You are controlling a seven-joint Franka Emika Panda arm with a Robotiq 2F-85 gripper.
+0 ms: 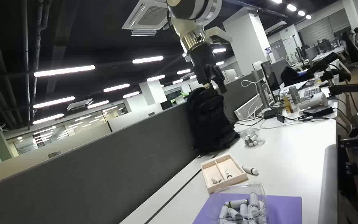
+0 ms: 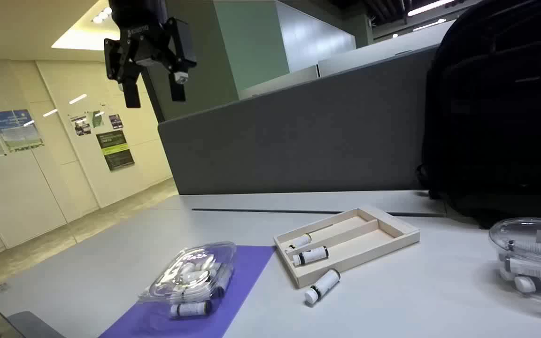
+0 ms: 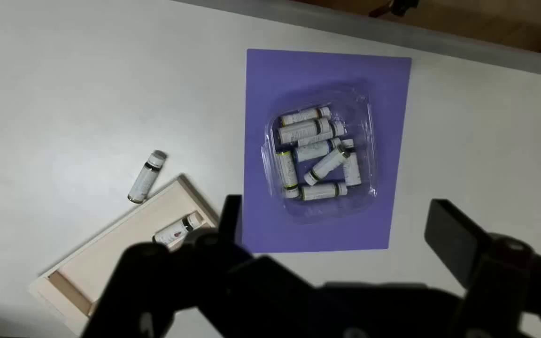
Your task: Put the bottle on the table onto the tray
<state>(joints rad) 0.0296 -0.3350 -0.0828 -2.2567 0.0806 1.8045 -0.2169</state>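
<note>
The bottle lies on its side on the white table, just outside the wall of the tray; I cannot make out whether the two touch. Its label is too small for me to read. The tray is pale wood, split lengthwise by a divider, and a small bottle lies in each compartment. In an exterior view I see the nearer bottle well, while the divider partly covers the farther bottle, which is out of sight in my wrist view.

Near the tray, a clear plastic box holding a heap of bottles sits on a purple sheet. Glare on the plastic blurs some of them, others overlap, and in an exterior view the lower frame edge cuts the box off. Farther along the table stands a round clear tub with more bottles, cropped in an exterior view; near it a black backpack stands by the grey partition, its folds lost in darkness.

My gripper hangs well above the table, its fingers spread wide apart. In my wrist view it is a dark, soft-focus mass that covers part of the tray.
</note>
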